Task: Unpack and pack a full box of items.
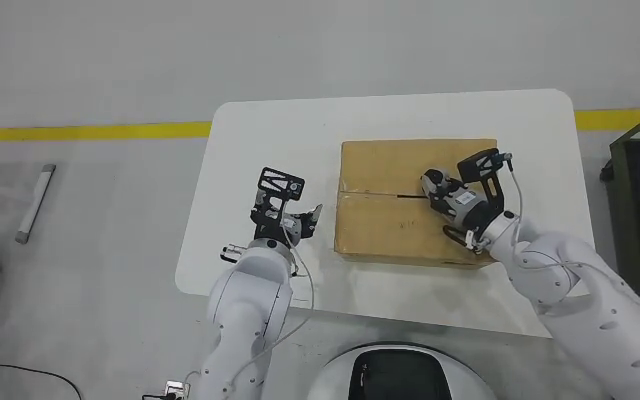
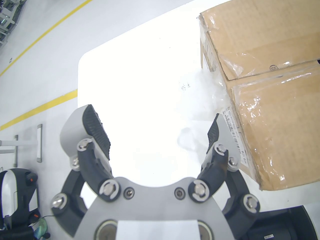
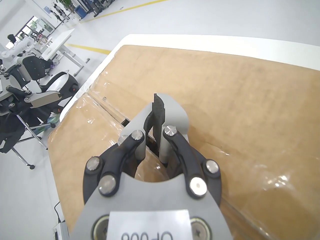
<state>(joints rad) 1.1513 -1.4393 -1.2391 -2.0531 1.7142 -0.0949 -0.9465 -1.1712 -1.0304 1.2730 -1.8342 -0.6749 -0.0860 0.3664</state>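
Note:
A brown cardboard box (image 1: pixel 400 172) sits on the right half of the white table (image 1: pixel 260 140), its top flaps closed and covered in clear tape (image 2: pixel 252 108). My right gripper (image 1: pixel 432 184) is shut with nothing in it, its tips over the seam between the flaps (image 3: pixel 110 112) near the middle of the box's top. My left gripper (image 1: pixel 305 216) hovers open over bare table just off the box's left wall; one fingertip (image 2: pixel 215 128) is close to the label on that wall. The box (image 2: pixel 270 51) shows its left corner in the left wrist view.
The table's left half (image 2: pixel 140 76) is bare white surface. A yellow floor line (image 1: pixel 100 130) runs behind the table. A grey bar (image 1: pixel 32 203) lies on the floor far left. Other tables and equipment (image 3: pixel 37 68) stand in the room beyond.

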